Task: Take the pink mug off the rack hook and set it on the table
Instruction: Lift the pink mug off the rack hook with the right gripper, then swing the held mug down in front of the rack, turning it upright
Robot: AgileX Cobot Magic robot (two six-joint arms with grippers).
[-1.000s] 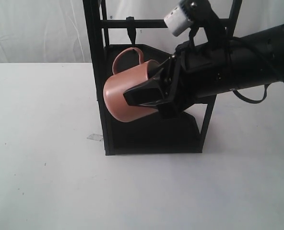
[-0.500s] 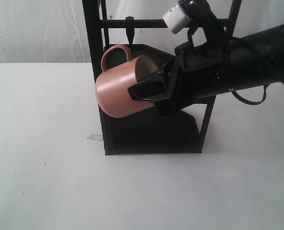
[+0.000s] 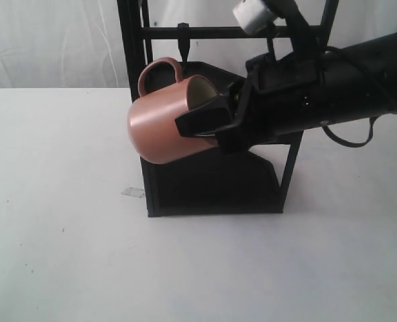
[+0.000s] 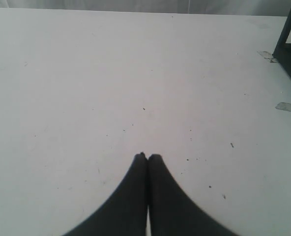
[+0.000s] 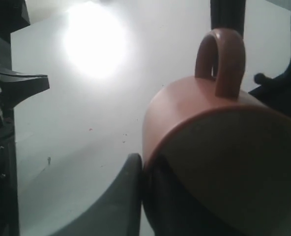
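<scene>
The pink mug [image 3: 161, 127] hangs in the air on its side in front of the rack's left post, handle up, mouth toward the arm. My right gripper [image 3: 205, 121] is shut on the pink mug's rim, one finger outside the wall, one inside. In the right wrist view the mug [image 5: 204, 123] fills the frame beside my right gripper [image 5: 144, 164]. The rack hook [image 3: 182, 40] on the top crossbar is bare, above and right of the mug's handle. The white table [image 3: 64, 235] lies well below the mug. My left gripper [image 4: 147, 157] is shut with nothing in it, over the table [image 4: 111, 73].
The tall black rack [image 3: 212, 181] stands behind the mug, its base on the table. A bit of clear tape [image 3: 133, 192] lies left of the rack's foot. In the left wrist view the rack's corner [image 4: 289, 44] and tape [image 4: 289, 107] show at the frame's edge.
My right gripper has carried the mug slightly left and up, still in front of the rack near its left post. The left gripper is not seen earlier.
</scene>
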